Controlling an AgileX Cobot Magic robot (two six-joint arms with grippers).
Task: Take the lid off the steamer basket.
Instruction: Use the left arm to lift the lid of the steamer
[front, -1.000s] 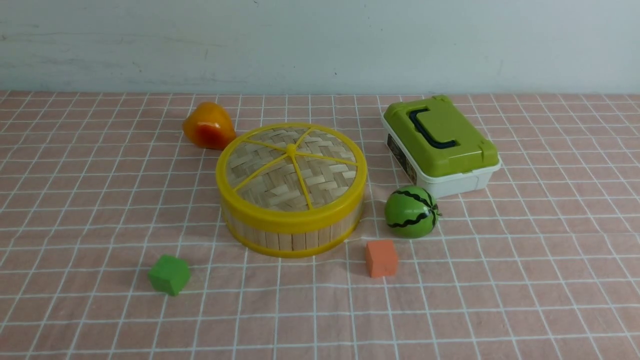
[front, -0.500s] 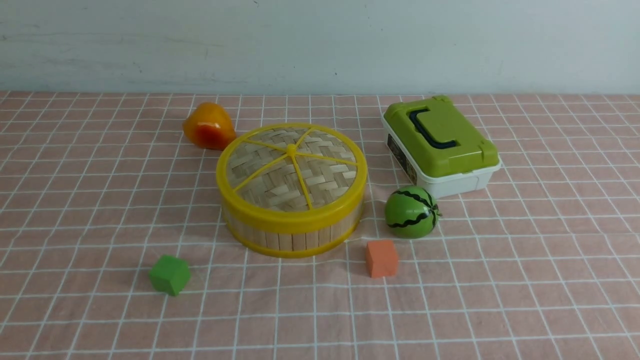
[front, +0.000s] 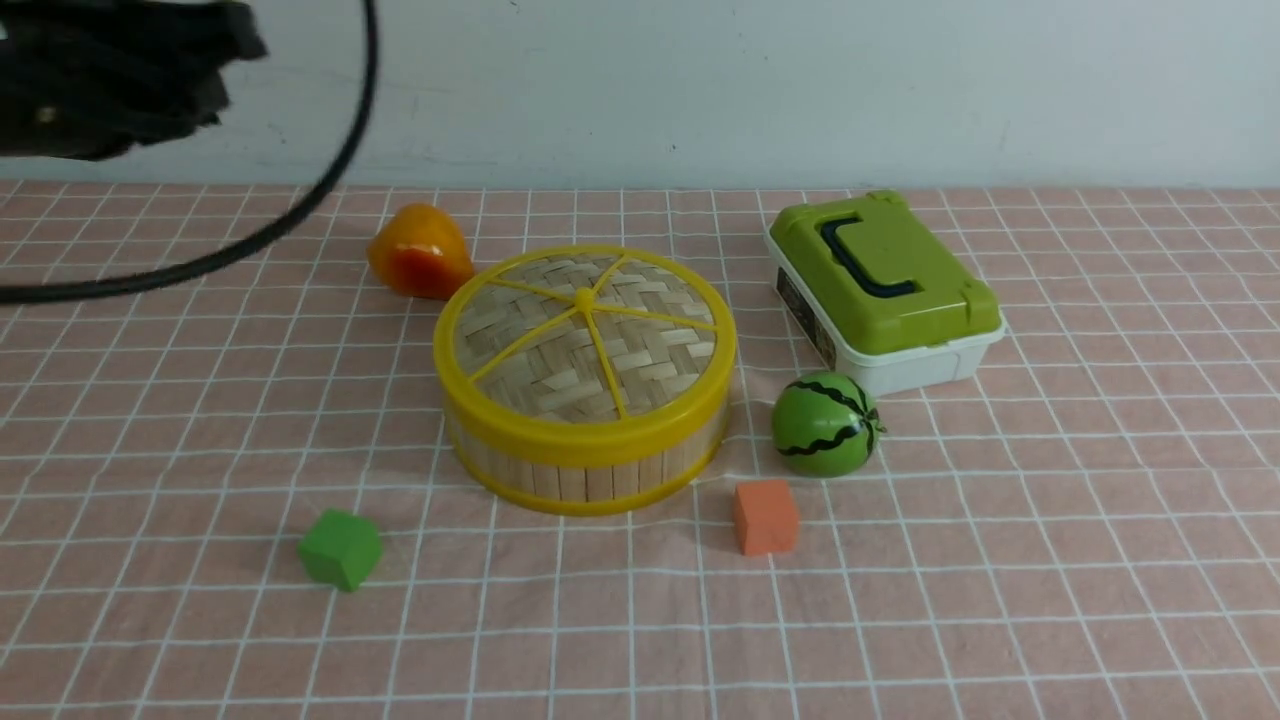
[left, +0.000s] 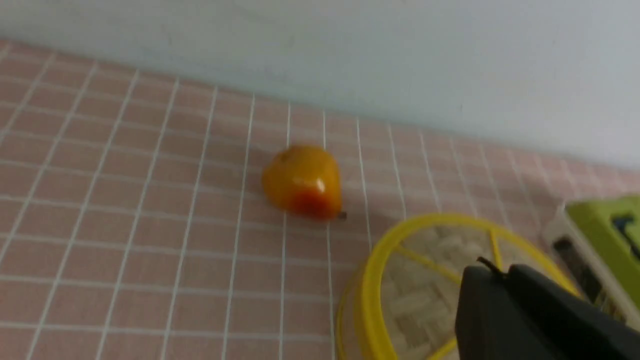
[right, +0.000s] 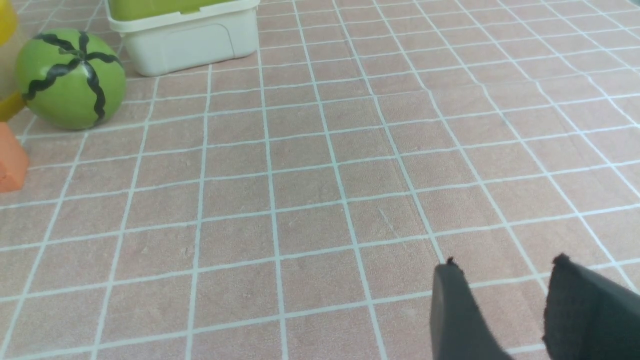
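The steamer basket (front: 590, 478) stands mid-table, with pale slats and yellow rims. The lid (front: 585, 335), woven bamboo with yellow rim, spokes and centre knob, sits closed on it. My left arm (front: 110, 80) is high at the far left, well apart from the basket. In the left wrist view my left gripper (left: 497, 272) has its two fingers pressed together, empty, high to the left of the basket. My right gripper (right: 505, 262) is open and empty over bare cloth, away from the basket, and is out of the front view.
An orange-yellow toy fruit (front: 418, 252) lies behind the basket on the left. A toy watermelon (front: 824, 424) and an orange cube (front: 765, 516) sit right of it, and a green cube (front: 340, 548) front left. A white box with a green lid (front: 885, 285) stands back right.
My left arm and its black cable have come into the front view at the upper left. The basket, lid and other objects have not moved.
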